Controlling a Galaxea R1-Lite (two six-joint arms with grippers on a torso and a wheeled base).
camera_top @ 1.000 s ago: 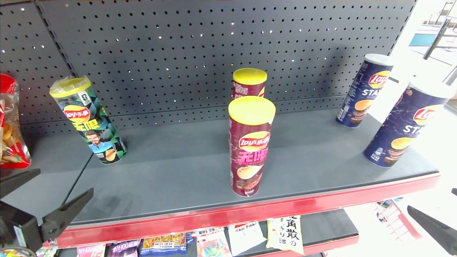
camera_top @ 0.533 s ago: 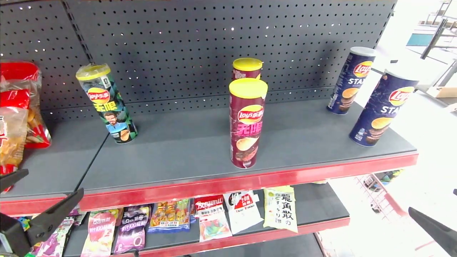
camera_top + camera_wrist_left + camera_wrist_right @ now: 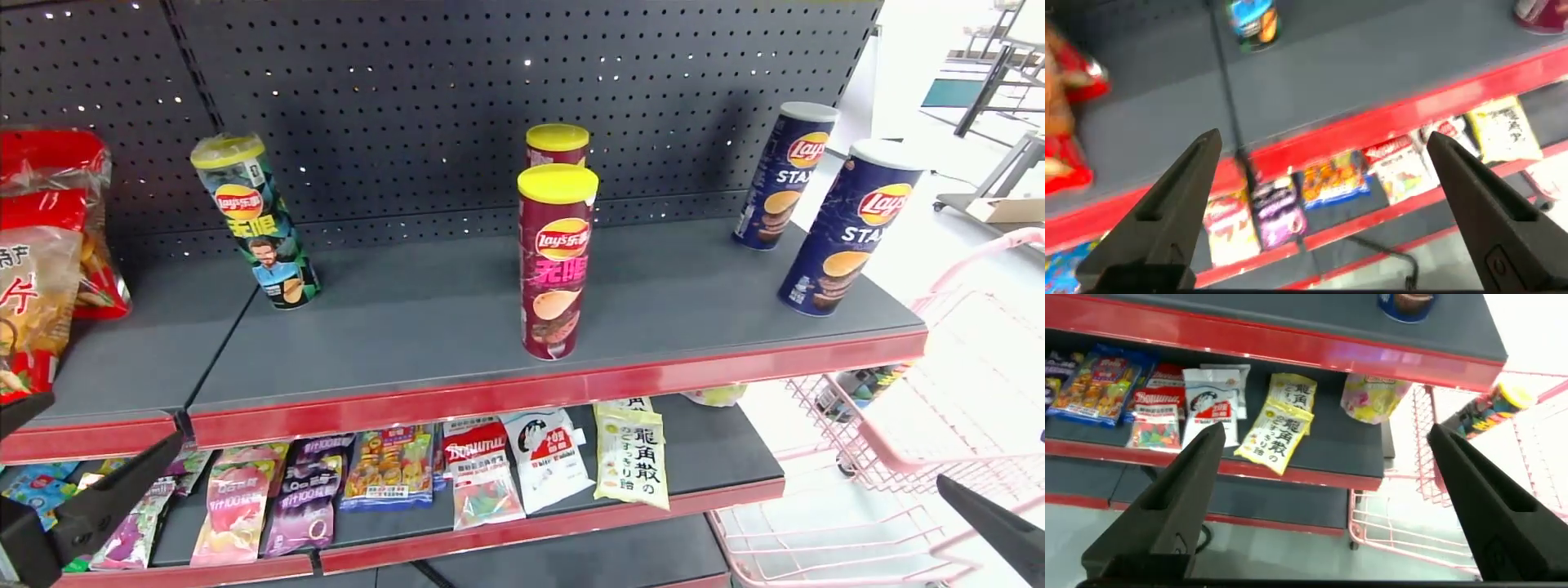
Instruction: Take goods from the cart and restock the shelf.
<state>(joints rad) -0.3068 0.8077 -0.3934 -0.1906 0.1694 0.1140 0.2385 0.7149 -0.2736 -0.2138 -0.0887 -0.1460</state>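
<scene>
The grey shelf (image 3: 408, 327) with a red front edge holds a green chip can (image 3: 253, 220), two maroon cans (image 3: 555, 261) one behind the other, and two blue cans (image 3: 849, 229) at its right end. A pink wire cart (image 3: 963, 392) stands to the right of the shelf; a yellow-lidded can (image 3: 1490, 408) lies inside the cart (image 3: 1535, 465). My left gripper (image 3: 114, 418) hangs open and empty at lower left, below and in front of the shelf edge (image 3: 1372, 122). My right gripper (image 3: 1324, 431) is open and empty, low beside the cart.
Red snack bags (image 3: 49, 237) fill the shelf's left end. The lower shelf (image 3: 718, 457) carries a row of flat snack packs (image 3: 482, 469), seen too as snack packs (image 3: 1278, 420). A perforated back panel (image 3: 490, 82) closes the rear. Bare shelf surface lies between the cans.
The whole head picture has shifted: the camera has drawn back from the shelf, bringing the lower shelf and the pink cart into view. Both grippers stay open and empty.
</scene>
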